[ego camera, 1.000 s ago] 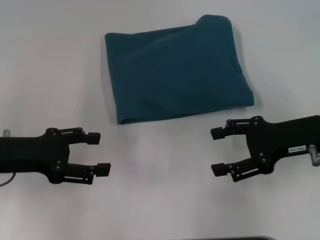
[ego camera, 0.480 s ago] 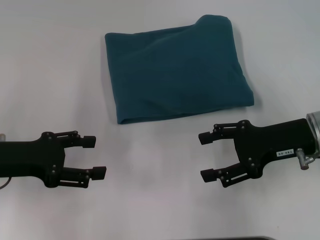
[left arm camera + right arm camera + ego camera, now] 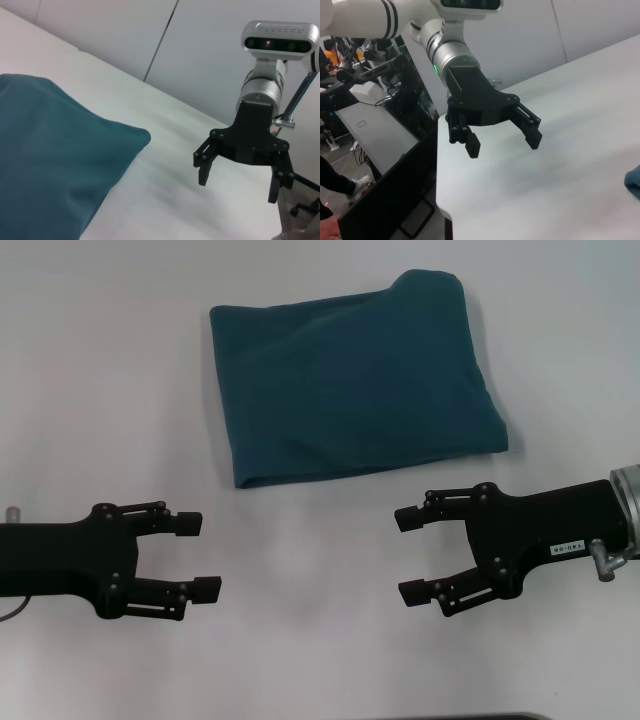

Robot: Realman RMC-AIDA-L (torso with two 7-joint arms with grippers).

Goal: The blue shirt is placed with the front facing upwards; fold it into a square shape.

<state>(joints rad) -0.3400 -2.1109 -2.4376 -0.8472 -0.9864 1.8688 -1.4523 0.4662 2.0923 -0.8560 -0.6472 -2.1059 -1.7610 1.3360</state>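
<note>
Head view, white table (image 3: 100, 390), folded blue shirt (image 3: 350, 390), left claw (image 3: 198, 557) released, right claw (image 3: 412, 555) released.

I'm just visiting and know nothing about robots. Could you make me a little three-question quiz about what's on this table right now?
1. True or false: the blue shirt lies spread out flat with its sleeves showing.
2. Which gripper is touching the shirt? A) left gripper B) right gripper C) neither
3. Fill in: both grippers' jaws stand ____.

Key
1. False: it lies folded into a compact, roughly square bundle on the white table.
2. C: both sit nearer the robot than the shirt, clear of it.
3. Open, holding nothing.
</note>
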